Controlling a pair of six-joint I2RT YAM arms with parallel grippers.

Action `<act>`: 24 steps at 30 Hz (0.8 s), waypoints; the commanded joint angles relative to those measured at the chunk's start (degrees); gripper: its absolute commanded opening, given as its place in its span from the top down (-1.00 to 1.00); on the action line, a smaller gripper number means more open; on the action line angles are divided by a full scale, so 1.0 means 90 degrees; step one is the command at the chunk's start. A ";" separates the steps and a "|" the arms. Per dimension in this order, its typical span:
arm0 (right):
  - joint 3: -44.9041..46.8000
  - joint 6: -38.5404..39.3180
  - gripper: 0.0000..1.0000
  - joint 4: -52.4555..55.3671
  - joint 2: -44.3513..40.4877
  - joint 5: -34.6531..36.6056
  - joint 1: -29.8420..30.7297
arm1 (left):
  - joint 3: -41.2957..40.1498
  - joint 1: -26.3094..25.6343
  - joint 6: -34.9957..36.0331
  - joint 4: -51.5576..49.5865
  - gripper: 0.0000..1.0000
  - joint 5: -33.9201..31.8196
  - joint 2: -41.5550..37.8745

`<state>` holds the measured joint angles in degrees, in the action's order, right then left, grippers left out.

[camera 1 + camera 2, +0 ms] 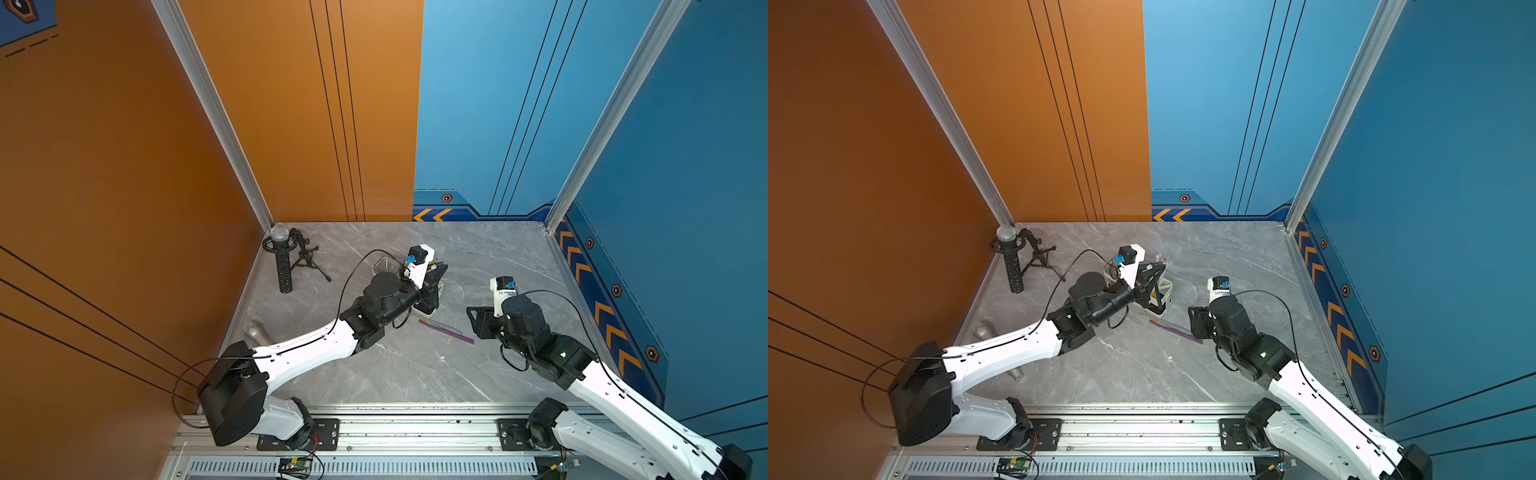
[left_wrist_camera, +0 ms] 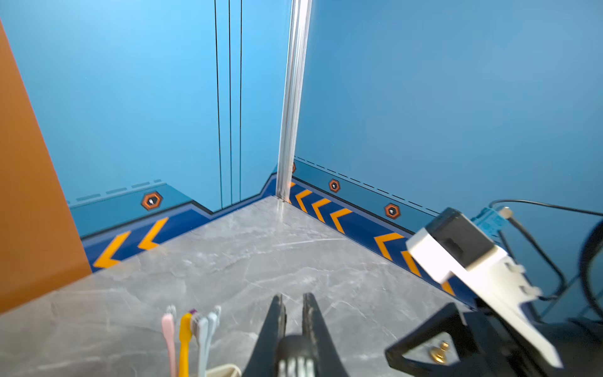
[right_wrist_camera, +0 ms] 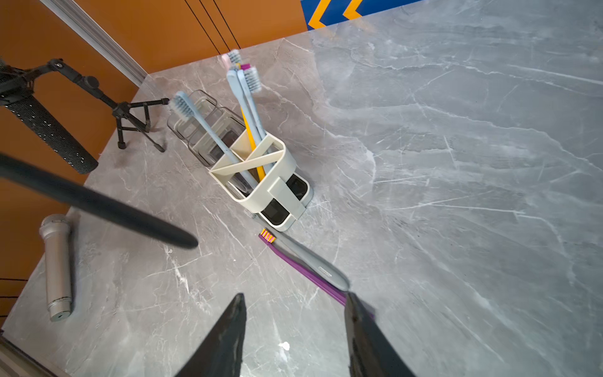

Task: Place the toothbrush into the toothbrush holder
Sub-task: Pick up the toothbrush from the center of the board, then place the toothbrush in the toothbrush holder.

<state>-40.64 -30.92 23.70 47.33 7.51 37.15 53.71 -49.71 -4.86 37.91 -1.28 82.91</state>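
The white toothbrush holder stands on the grey table with several toothbrushes upright in it. In both top views my left arm hides most of it; only a rim shows. A purple toothbrush and a grey one lie side by side on the table in front of it, also visible in the top views. My right gripper is open well above the table, nothing between its fingers. My left gripper is shut on a dark toothbrush beside the holder's brush heads.
A black microphone on a tripod stand stands in the far left corner. A silver microphone lies near the left wall. Orange and blue walls close in the table. A dark toothbrush handle juts into the right wrist view.
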 commanded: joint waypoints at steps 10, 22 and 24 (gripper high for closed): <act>-0.0065 0.0486 -0.04 0.0247 0.0094 -0.0467 -0.0247 | 0.0934 -0.0195 0.1839 0.1448 1.00 -0.0356 0.1491; -0.0007 0.0520 -0.05 0.0257 0.0137 -0.0690 -0.0449 | 0.1105 -0.0033 0.2109 0.1444 1.00 -0.0627 0.1914; 0.0023 0.0515 -0.05 0.0257 0.0118 -0.0717 -0.0489 | 0.1099 -0.0010 0.2091 0.1442 1.00 -0.0639 0.1971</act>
<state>-40.64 -26.96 24.23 48.60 2.39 33.34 62.92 -50.50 13.72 49.91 -5.30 99.66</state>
